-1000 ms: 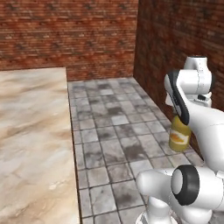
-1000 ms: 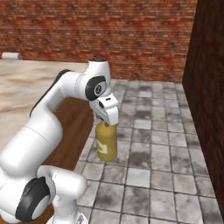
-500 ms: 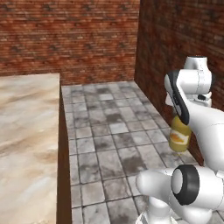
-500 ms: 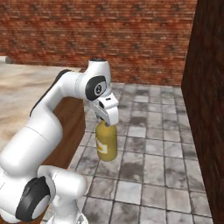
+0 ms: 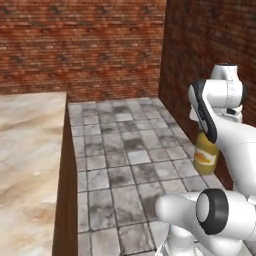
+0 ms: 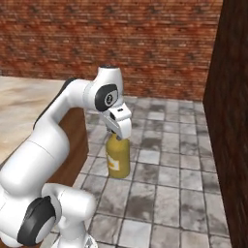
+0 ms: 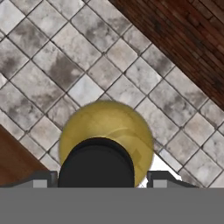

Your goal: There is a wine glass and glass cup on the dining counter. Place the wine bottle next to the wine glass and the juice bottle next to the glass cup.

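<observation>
The juice bottle (image 5: 205, 156) (image 6: 117, 158), squat and yellow with an orange-and-white label, hangs upright above the tiled floor. My gripper (image 5: 207, 134) (image 6: 118, 134) (image 7: 98, 180) is shut on its black cap from above. In the hand view the yellow bottle (image 7: 105, 124) lies between the two fingertips (image 7: 41, 179). The beige marble dining counter (image 5: 30, 150) (image 6: 22, 104) lies to the left of the arm. The wine glass, the glass cup and the wine bottle are out of view.
Grey stone floor tiles (image 5: 125, 150) stretch ahead to a red brick wall (image 5: 80, 45). A dark brick wall (image 5: 200, 55) (image 6: 232, 121) stands close on the right. The counter's brown side panel (image 5: 67, 190) borders the floor on the left.
The whole scene has shifted as the base drives: the counter edge has slid slightly left in the left base view. The bottle stays in the gripper, with the arm's pose unchanged.
</observation>
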